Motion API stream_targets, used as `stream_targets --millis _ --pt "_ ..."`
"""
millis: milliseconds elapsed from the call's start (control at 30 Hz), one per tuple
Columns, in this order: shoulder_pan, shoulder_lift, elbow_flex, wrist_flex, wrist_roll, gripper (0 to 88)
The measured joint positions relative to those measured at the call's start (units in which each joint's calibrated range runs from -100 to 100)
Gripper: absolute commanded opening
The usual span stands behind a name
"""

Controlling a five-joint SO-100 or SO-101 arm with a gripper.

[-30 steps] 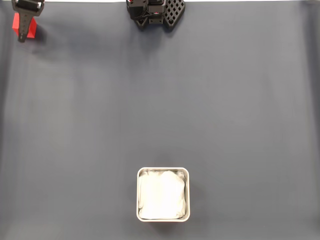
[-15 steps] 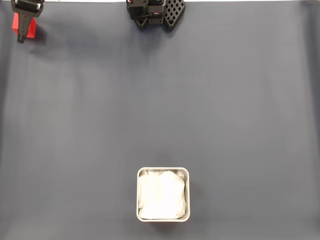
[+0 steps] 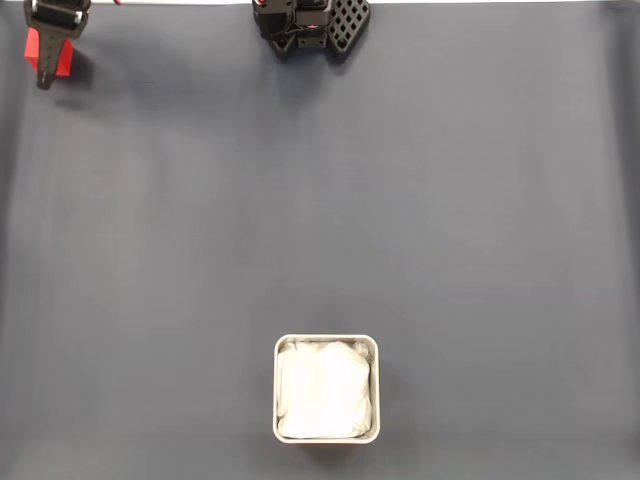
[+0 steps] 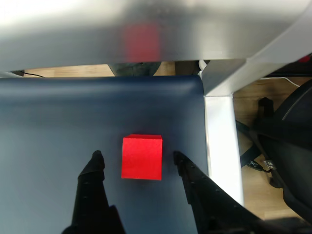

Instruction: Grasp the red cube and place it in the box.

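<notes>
The red cube (image 4: pixel 142 157) lies on the dark mat near its corner, and in the wrist view it sits between the two black fingertips of my gripper (image 4: pixel 138 157), with a narrow gap on each side. The gripper is open and touches neither face. In the fixed view the gripper (image 3: pixel 46 70) hangs over the red cube (image 3: pixel 63 60) at the top left corner and covers most of it. The box (image 3: pixel 326 339), a square metal tin lined with white paper, stands far off at the bottom centre.
The arm's black base (image 3: pixel 310 25) is at the top centre. The mat's edge and a white table frame (image 4: pixel 222 141) run close beside the cube, with a black chair base (image 4: pixel 287 146) on the floor beyond. Bare mat lies between cube and box.
The gripper has shifted only slightly over the cube. The cube and the box have stayed where they were.
</notes>
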Motion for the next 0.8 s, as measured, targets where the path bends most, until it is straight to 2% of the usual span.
stream_targets --millis 367,800 --pt "-0.07 0.00 0.00 -0.08 0.00 16.4" --pt "-0.07 0.52 -0.09 -0.48 0.00 10.3"
